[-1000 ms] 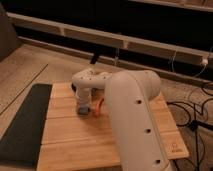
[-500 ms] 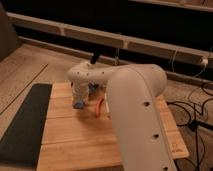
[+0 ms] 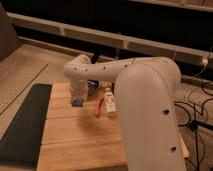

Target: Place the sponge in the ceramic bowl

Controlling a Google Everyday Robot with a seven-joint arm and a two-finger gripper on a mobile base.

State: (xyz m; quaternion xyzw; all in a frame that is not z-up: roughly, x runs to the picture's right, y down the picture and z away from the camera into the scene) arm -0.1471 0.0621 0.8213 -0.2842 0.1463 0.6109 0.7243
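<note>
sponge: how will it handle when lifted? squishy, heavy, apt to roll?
The sponge looks like a small soft block, so it will probably squash under grip and weigh little. Its flat sides suggest it won't roll if nudged on the wooden table. The pincer hangs over the table, near the white bottle.

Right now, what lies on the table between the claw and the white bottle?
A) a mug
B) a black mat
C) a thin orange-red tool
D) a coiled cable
C: the orange-red tool lies on the wooden table between the white bottle and the claw, which is raised above the table.
</note>
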